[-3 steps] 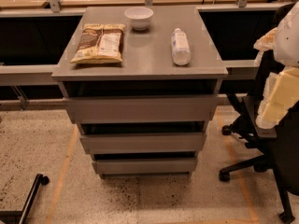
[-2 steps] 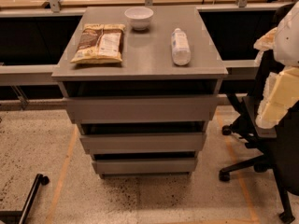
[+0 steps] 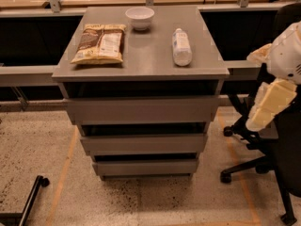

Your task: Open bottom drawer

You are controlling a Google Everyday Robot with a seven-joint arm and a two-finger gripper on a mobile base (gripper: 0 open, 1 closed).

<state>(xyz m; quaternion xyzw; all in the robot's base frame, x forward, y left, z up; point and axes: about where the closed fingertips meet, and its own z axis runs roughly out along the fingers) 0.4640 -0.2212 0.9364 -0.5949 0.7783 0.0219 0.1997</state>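
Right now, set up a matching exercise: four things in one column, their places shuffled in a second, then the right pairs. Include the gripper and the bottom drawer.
Things
1. brown and yellow snack bag
2. clear plastic bottle, lying flat
3. flat grey bottom drawer front
4. cream robot gripper

Places
a. right of the grey cabinet, by the black office chair
b. left side of the cabinet top
c. lowest of three fronts
d. right side of the cabinet top

Pairs: 1-b, 2-d, 3-c, 4-a
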